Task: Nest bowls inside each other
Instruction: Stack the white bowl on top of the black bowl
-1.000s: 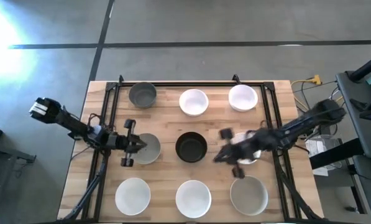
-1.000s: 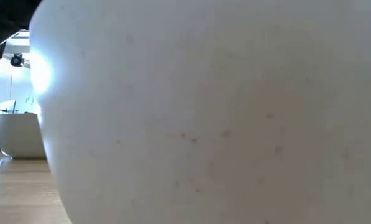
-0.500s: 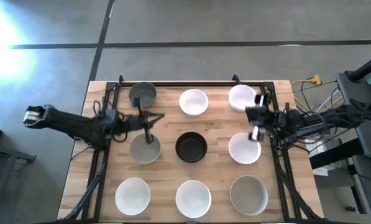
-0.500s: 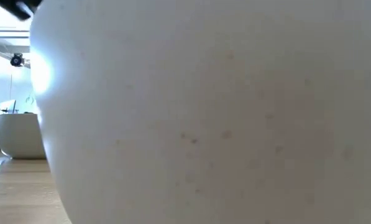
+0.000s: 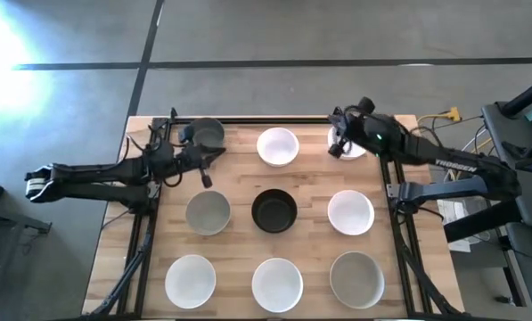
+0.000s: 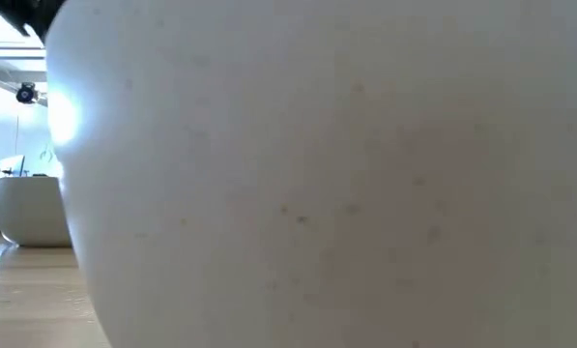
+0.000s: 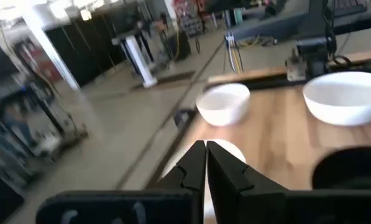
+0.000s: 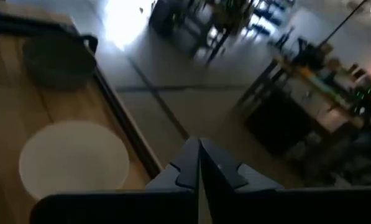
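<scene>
— What sits on the pale wooden table?
— Nine round smooth bowls in three rows, black one central, grey concrete floor beyond.
— The arms?
— Left gripper and right gripper hover near the far edge, both closed, empty.
</scene>
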You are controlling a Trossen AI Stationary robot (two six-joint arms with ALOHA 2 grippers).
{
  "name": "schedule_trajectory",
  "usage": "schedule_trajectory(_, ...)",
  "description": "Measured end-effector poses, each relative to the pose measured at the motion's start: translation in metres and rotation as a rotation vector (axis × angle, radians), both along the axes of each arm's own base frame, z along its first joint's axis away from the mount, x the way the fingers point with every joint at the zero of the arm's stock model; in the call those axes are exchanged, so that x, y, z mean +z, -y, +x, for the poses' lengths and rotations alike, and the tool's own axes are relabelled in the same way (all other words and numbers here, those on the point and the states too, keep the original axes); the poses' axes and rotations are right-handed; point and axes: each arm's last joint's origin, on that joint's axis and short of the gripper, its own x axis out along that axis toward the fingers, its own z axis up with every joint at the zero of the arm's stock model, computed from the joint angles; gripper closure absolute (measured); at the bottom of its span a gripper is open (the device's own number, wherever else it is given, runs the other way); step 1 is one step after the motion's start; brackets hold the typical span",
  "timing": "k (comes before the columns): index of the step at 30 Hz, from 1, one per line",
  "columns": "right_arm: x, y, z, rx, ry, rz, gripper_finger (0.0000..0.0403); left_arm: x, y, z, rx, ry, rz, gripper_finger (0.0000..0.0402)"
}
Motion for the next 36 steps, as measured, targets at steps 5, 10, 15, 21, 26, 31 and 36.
schedule_trajectory(5, 0.001, 0.02, -0.004, -0.121, -0.232, 0.167, 0.0394, -0.022, 0.004, -0.002, -0.005, 0.039, -0.133, 0.0402)
schedule_trajectory(10, -0.014, 0.024, -0.008, -0.165, -0.446, 0.279, 0.039, -0.036, 0.006, 0.0, -0.024, 0.051, -0.094, 0.0402)
schedule_trajectory(15, -0.035, 0.023, -0.011, -0.19, -0.568, 0.356, 0.0346, -0.033, 0.005, 0.002, -0.033, 0.066, 0.015, 0.0402)
schedule_trajectory(21, -0.048, 0.027, -0.009, -0.18, -0.64, 0.407, 0.0261, -0.021, 0.006, 0.001, -0.035, 0.124, 0.045, 0.0402)
schedule_trajectory(26, -0.052, 0.044, -0.007, -0.188, -0.666, 0.442, 0.0231, -0.017, 0.007, -0.001, -0.046, 0.144, 0.045, 0.0402)
schedule_trajectory(31, -0.063, 0.076, -0.003, -0.078, -0.56, 0.73, 0.0235, -0.016, 0.009, -0.001, -0.103, 0.166, -0.002, 0.0402)
schedule_trajectory(36, -0.08, 0.108, -0.002, -0.172, -0.584, 0.872, 0.0248, -0.019, 0.01, 0.001, -0.168, 0.169, -0.082, 0.0402)
